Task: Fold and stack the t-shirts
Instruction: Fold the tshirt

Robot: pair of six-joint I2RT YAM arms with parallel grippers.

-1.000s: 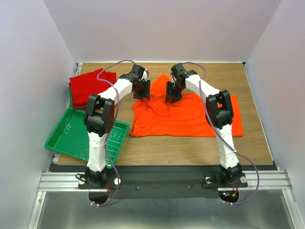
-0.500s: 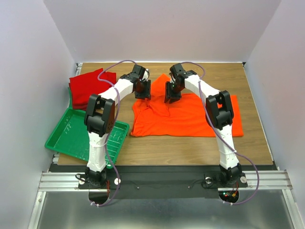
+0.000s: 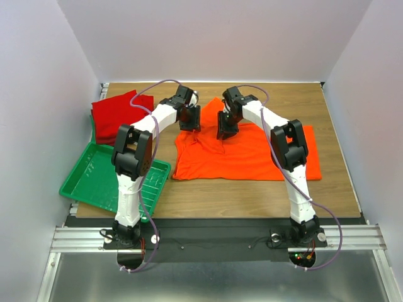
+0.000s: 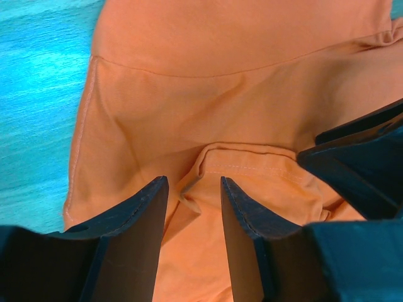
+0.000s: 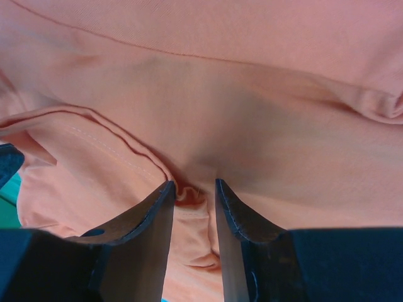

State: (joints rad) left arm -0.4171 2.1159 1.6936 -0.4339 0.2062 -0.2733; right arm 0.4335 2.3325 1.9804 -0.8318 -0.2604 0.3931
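A brown wood-grain table (image 3: 315, 104) sits boxed in by plain pale walls (image 3: 220, 38), with a metal rail (image 3: 214, 239) along its near edge. The orange t-shirt (image 3: 252, 157) lies spread mid-table. The left gripper (image 4: 194, 184) and right gripper (image 5: 194, 184) are each closing around a raised fold at its far left part, fingers still apart. Folded red t-shirts (image 3: 113, 116) rest in the far left corner, just beyond a green tray (image 3: 94, 176)

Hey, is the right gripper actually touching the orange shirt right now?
Touching. The right wrist view shows the right gripper closing around a raised fold of the orange t-shirt.
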